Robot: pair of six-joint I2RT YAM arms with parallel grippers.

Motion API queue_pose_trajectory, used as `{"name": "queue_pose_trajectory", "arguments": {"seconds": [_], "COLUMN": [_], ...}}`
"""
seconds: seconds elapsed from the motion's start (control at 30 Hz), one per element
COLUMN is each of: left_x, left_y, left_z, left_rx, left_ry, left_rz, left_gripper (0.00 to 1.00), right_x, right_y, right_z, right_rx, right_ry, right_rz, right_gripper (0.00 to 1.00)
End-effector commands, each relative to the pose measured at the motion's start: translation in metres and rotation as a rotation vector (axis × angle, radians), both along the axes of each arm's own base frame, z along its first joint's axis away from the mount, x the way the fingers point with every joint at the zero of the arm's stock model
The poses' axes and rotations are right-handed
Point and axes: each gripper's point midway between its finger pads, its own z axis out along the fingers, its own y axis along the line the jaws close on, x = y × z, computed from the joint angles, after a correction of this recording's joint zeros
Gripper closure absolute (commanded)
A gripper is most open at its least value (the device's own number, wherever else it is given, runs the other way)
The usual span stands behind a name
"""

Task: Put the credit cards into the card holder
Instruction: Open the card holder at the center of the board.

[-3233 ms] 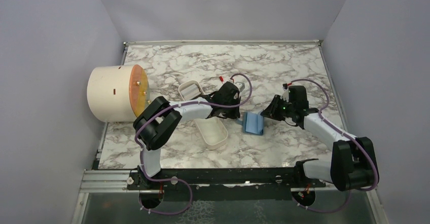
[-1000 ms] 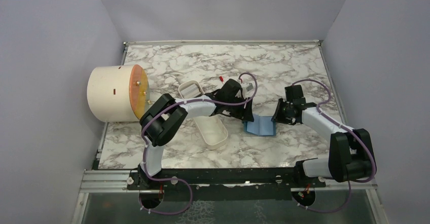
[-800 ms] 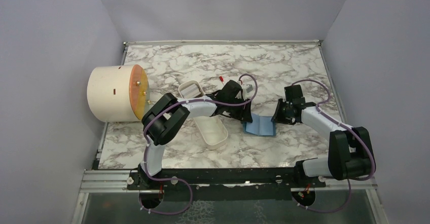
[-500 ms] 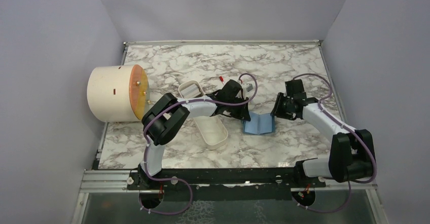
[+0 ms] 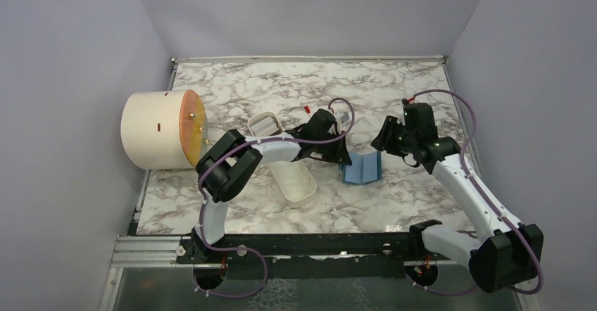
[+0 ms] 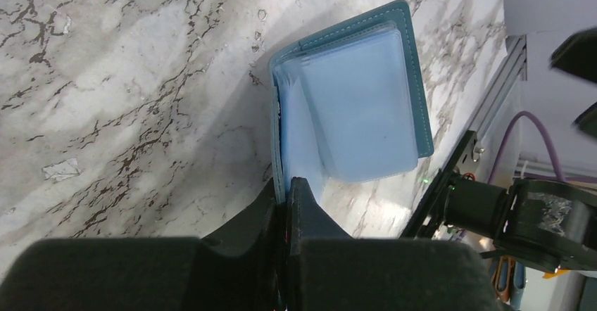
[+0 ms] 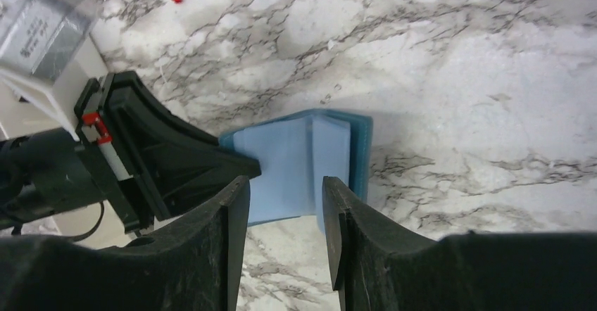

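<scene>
Teal holder (image 5: 362, 168) is held half-open just beside the tray (image 5: 299, 186), one flap seemingly pinched in the left claw (image 6: 287, 183); the right claw (image 7: 285, 184) is spread above. Should that flap be dropped, it would probably fold shut.

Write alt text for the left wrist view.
The left gripper is shut on one panel of the open teal-blue card holder, whose other panel lies flat on the marble table with pale translucent pockets facing up. No card is in view. A purple cable shows beyond the table's edge at right.
</scene>
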Motion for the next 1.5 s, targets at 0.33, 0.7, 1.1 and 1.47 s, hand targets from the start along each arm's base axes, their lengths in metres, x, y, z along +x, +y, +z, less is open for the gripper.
{"name": "queue_pose_trajectory", "arguments": {"seconds": [0.33, 0.7, 1.1, 1.47], "left_x": [-0.004, 0.000, 0.017, 0.016], "left_y": [-0.011, 0.002, 0.020, 0.020], "left_z": [0.017, -0.014, -0.013, -0.014], "left_rx": [-0.106, 0.005, 0.107, 0.082], "left_ry": [0.030, 0.008, -0.072, -0.053], "left_rz": [0.024, 0.038, 0.054, 0.060], "left_gripper": [1.00, 0.94, 0.61, 0.81], "right_x": [-0.016, -0.008, -0.011, -0.011], "right_y": [0.038, 0.006, 0.014, 0.034], "right_z": [-0.062, -0.109, -0.119, -0.092], "right_rx": [0.049, -0.153, -0.189, -0.162], "right_ry": [0.121, 0.187, 0.228, 0.188], "right_rz": [0.112, 0.034, 0.025, 0.024], "right_gripper": [0.52, 0.48, 0.48, 0.50]}}
